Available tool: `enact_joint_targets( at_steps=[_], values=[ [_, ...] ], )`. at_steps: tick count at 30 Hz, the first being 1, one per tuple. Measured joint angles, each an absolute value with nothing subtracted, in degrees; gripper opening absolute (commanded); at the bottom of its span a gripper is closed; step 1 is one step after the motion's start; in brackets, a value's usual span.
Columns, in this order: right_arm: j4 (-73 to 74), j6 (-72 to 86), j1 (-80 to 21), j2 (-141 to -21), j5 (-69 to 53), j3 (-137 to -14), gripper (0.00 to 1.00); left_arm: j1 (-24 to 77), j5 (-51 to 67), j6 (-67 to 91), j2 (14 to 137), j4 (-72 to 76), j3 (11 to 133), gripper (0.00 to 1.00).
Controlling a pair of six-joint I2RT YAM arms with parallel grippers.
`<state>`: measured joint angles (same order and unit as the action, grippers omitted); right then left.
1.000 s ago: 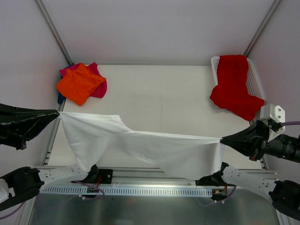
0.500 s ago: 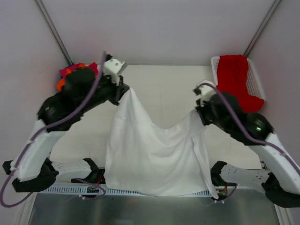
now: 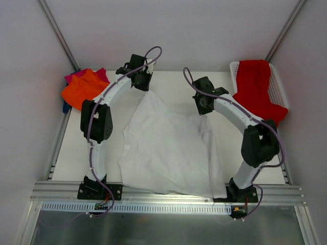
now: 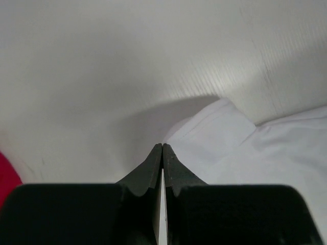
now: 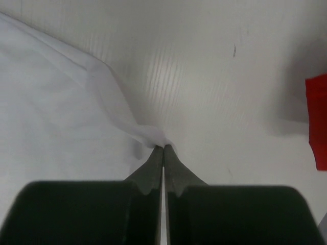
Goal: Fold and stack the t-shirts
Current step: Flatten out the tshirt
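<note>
the white t-shirt (image 3: 168,153) lies spread and rumpled across the middle of the bench (image 3: 173,87), its near hem at the near edge. the left gripper (image 4: 162,146) is clenched on its far-left corner and the right gripper (image 5: 164,148) on its far-right corner, each pair of fingers pressed tight together with cloth at the tips.
</note>
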<state>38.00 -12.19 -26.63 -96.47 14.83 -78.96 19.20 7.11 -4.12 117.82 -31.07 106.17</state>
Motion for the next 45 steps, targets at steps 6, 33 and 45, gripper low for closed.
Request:
enact_joint_targets(
  at_steps=[6, 33, 45],
  values=[
    [35.7, -12.7, -23.9, -111.2, 14.1, -90.4, 0.00, 16.3, 10.3, -6.0, 131.1, -30.2, 123.1, 0.00],
    [36.8, -9.5, -14.5, -134.1, 14.2, -117.7, 1.00, 10.8, -1.9, -9.9, 150.2, -21.4, 139.9, 0.99],
    [37.9, -8.6, -19.0, -117.9, 20.1, -111.6, 0.99, 15.0, -11.2, -8.3, 116.2, -19.1, 115.1, 0.99]
  ],
)
